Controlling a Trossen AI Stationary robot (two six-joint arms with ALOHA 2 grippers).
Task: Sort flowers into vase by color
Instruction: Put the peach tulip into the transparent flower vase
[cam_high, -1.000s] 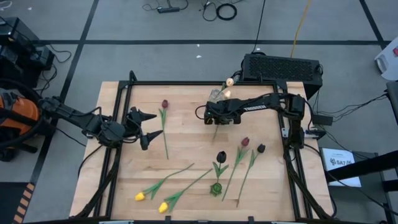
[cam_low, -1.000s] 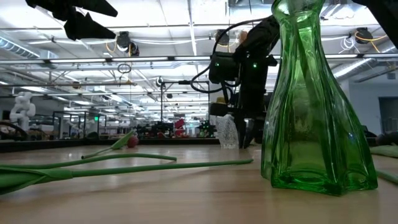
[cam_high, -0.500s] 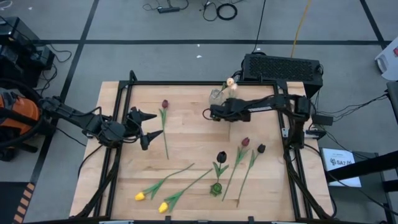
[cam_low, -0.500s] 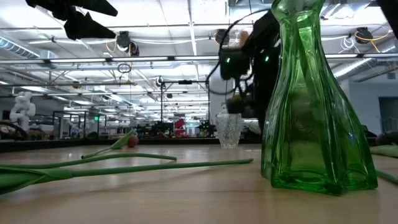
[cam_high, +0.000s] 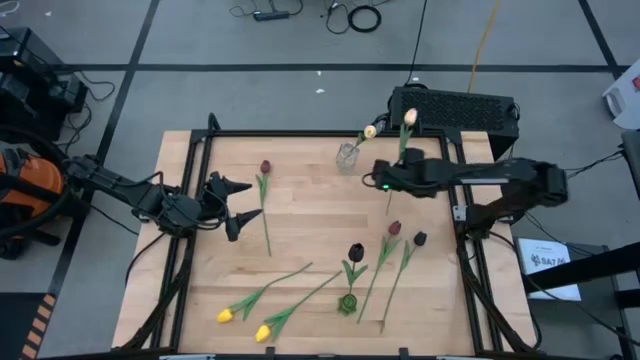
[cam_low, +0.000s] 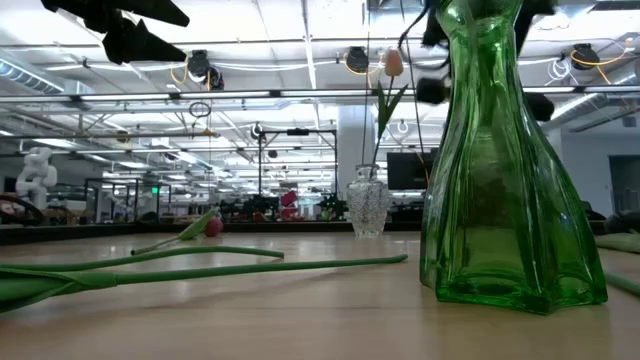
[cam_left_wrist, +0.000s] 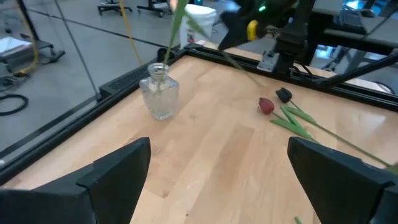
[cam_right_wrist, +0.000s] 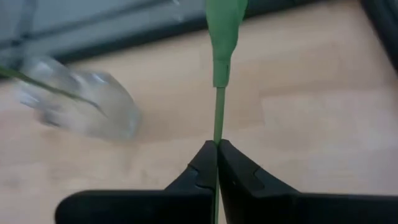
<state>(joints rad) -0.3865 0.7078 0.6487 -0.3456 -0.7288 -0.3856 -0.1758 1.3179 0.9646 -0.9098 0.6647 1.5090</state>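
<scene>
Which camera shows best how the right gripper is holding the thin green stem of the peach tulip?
The right wrist view: the right gripper is shut on the thin green stem, filling the frame. The high view shows only the small whole peach tulip. The low view shows another tulip's head above the clear glass vase.

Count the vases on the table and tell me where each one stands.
2. A clear vase stands near the far edge with one peach flower in it. A green vase stands near the front edge, among the lying flowers.
</scene>
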